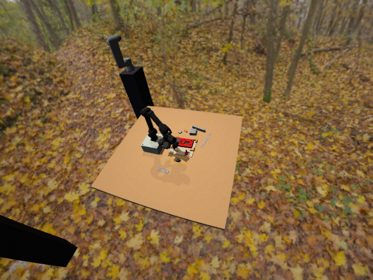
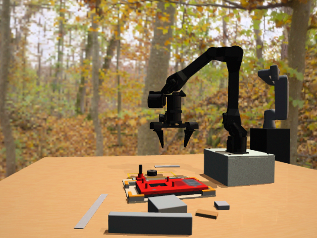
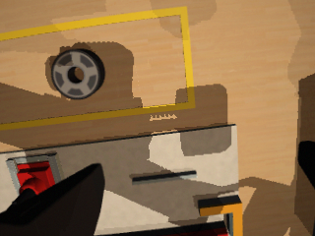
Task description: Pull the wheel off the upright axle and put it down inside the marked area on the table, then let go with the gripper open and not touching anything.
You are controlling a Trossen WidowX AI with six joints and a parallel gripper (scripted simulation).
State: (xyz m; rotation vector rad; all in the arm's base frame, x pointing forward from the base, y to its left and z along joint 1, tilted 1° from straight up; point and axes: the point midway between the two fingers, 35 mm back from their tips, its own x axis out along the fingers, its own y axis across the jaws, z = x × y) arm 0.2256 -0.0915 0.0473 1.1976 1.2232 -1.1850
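Observation:
The dark wheel (image 1: 178,159) (image 2: 152,172) (image 3: 88,81) lies flat on the table inside the yellow outline of the marked area (image 2: 165,172) (image 3: 187,54). Its hub hole faces up, and no yellow line is under it. The black upright axle (image 2: 140,169) stands bare on its red base (image 2: 140,176) (image 3: 36,172). In the wrist view a finger partly covers that base. My gripper (image 2: 174,147) (image 3: 201,162) is wide open and empty. It hangs high above the board, well clear of the wheel, and touches nothing.
The red plate (image 1: 182,141) (image 2: 176,189) with short pegs sits on a pale board with orange corner brackets. Grey blocks (image 2: 149,224) (image 2: 169,201), an orange piece (image 2: 206,213) and flat grey strips (image 2: 90,211) (image 1: 162,170) lie around. The arm's grey base box (image 2: 250,170) stands beside the board.

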